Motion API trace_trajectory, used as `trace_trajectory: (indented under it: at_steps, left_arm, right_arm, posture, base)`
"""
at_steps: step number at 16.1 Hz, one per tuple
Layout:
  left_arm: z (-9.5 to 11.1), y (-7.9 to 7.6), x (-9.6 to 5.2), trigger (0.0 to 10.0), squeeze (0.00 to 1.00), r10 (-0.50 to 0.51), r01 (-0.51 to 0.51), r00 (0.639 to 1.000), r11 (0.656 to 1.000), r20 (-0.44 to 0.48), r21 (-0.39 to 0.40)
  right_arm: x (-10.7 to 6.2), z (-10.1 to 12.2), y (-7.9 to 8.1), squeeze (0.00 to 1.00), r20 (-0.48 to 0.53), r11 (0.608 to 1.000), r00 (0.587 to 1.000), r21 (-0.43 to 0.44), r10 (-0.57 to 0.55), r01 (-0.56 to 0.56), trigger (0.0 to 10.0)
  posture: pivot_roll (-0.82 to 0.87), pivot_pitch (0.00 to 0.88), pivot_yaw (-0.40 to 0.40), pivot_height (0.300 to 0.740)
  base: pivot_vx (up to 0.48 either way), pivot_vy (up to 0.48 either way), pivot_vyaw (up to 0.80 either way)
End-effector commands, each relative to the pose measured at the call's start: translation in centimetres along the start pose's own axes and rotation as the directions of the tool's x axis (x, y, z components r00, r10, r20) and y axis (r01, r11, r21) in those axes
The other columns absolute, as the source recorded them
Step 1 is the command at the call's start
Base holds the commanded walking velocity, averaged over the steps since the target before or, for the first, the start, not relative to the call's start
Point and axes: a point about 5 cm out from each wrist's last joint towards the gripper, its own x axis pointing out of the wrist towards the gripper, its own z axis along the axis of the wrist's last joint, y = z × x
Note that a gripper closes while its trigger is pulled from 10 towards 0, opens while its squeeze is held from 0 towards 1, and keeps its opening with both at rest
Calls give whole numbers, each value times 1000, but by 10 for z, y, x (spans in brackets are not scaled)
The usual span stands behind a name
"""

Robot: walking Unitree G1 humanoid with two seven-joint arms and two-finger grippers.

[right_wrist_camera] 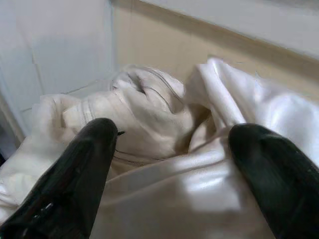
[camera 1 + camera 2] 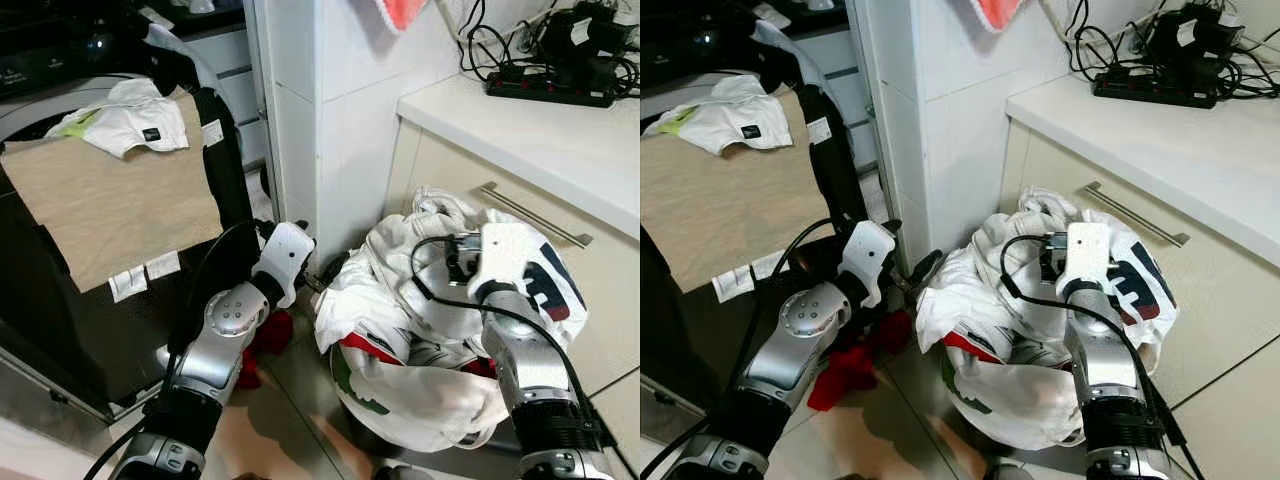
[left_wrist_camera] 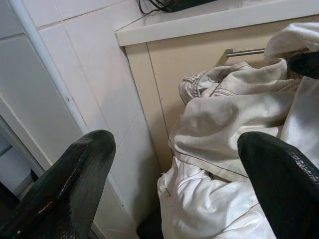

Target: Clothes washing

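On the floor against the cabinet front, below the edge of the surface [image 2: 520, 125], sits a heap of white clothes [image 2: 420, 330] piled over what appears to be a basket; the basket itself is almost wholly covered, so its rim cannot be confirmed.

Step in hand, as judged: gathering laundry from the heap for the washing machine [image 2: 90, 250], which stands to the robot's left with a tan cloth [image 2: 110, 205] and a white garment [image 2: 125, 115] lying on it.

The right end effector [image 1: 172, 164] is poised over the top of the heap, fingers spread wide apart, holding nothing; the crumpled top fold lies directly between and just ahead of the fingertips. The left end effector [image 3: 174, 179] is likewise apart and empty, near the heap's left side, beside the tiled wall [image 2: 320, 120].

Recommendations:
- Drive the right end effector down into the thick top fold, not the smooth satin-like panel, which is likely to slip.
- Close fully on a bunched ridge before lifting.
- Lift straight up, since garments look tangled and may drag the heap.
- Mind the red cloth [image 2: 855, 365] on the floor beneath the left arm; it is well apart from both end effectors.
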Motion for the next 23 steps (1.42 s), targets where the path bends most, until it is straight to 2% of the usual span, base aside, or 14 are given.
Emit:
trace_trajectory:
  at_steps: [1,5,6,7,8,9,12,16,17,18,19,20,22,23]
  left_arm:
    - [2,0,3,10000,0,-16,16,1000,1000,1,12]
    - [2,-1,2,10000,0,-14,14,1000,1000,2,14]
    - [2,0,2,10000,0,-11,11,1000,1000,1,15]
    - [2,1,1,10000,0,-10,10,1000,1000,0,15]
    - [2,1,1,10000,0,-8,8,1000,1000,0,16]
    - [2,2,-1,10000,0,-3,3,1000,1000,1,16]
    - [2,3,-1,10000,0,6,-6,1000,1000,-1,15]
    - [2,0,1,10000,0,1,-1,1000,1000,1,12]
    - [2,-1,3,10000,0,-4,4,1000,1000,1,15]
    - [2,-1,4,10000,0,-5,5,1000,1000,1,18]
    - [4,0,5,10000,0,-6,6,1000,1000,3,22]
    - [4,2,6,10000,0,-6,6,1000,1000,4,24]
    - [5,3,6,10000,0,-7,6,1000,1000,4,25]
    - [6,3,8,10000,0,-10,10,1000,1000,7,28]
  right_arm:
    - [4,-9,-6,0,-61,996,997,72,-40,44,10000]
    - [15,-30,-15,0,-173,996,981,-7,-92,92,10000]
    - [17,-35,-16,0,-208,994,973,-71,-99,86,10000]
    - [18,-39,-16,0,-232,990,967,-120,-103,76,4431]
    - [19,-45,-16,0,-273,974,956,-223,-104,42,0]
    - [19,-49,-14,0,-286,950,955,-311,-75,-19,0]
    - [14,-58,-7,0,-324,911,946,-389,5,-138,0]
    - [14,-58,-1,0,-318,932,947,-326,50,-159,0]
    - [18,-47,5,0,-272,952,959,-262,85,-159,0]
    - [21,-38,7,0,-238,958,967,-243,92,-151,0]
    - [27,-17,10,0,-156,966,983,-221,98,-132,0]
    - [31,5,12,0,-69,970,993,-217,99,-112,0]
    - [34,23,13,0,3,972,995,-215,99,-96,0]
    - [36,42,14,0,78,976,992,-199,102,-85,0]
  posture:
    - [-119,0,45,740]
    - [-100,0,40,740]
    - [-94,0,37,740]
    - [-91,0,36,740]
    - [-87,0,33,740]
    - [-87,0,33,740]
    - [-81,0,21,740]
    - [-93,0,24,740]
    - [-95,0,28,740]
    - [-96,0,32,740]
    - [-100,0,38,740]
    - [-106,0,43,740]
    - [-110,0,46,740]
    - [-114,0,49,740]
  base:
    - [0,0,0]
    - [0,0,0]
    - [0,0,0]
    - [0,0,0]
    - [0,0,0]
    - [0,0,0]
    - [0,0,0]
    - [0,0,0]
    - [0,0,0]
    - [0,0,0]
    - [0,0,0]
    - [0,0,0]
    - [0,0,0]
    - [0,0,0]
